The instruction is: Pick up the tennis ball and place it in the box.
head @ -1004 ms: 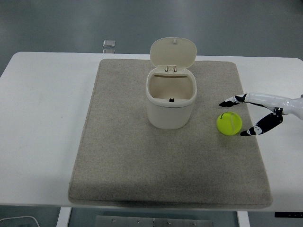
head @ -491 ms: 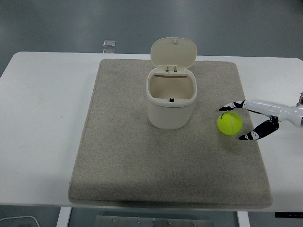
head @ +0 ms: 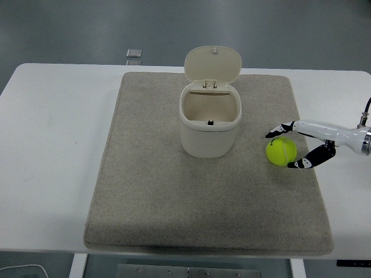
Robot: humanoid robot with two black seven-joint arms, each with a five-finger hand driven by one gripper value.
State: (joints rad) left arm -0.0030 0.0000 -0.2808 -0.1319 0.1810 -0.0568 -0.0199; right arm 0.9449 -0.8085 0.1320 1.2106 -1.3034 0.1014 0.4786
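A yellow-green tennis ball (head: 281,152) lies on the grey mat (head: 151,197), right of a cream box (head: 209,123) whose hinged lid stands open at the back. My right hand (head: 285,148) comes in from the right edge, low over the mat. Its fingers (head: 282,128) sit just behind the ball and its thumb just in front, bracketing the ball's right side. The fingers are still spread and the ball rests on the mat. The left arm is out of view.
The mat covers most of the white table (head: 52,150). A small grey metal piece (head: 133,54) sits beyond the table's far edge. The box stands about a ball's width left of the ball.
My right hand has lowered and slid left, bringing its fingers and thumb closer around the ball. The ball and box have not moved.
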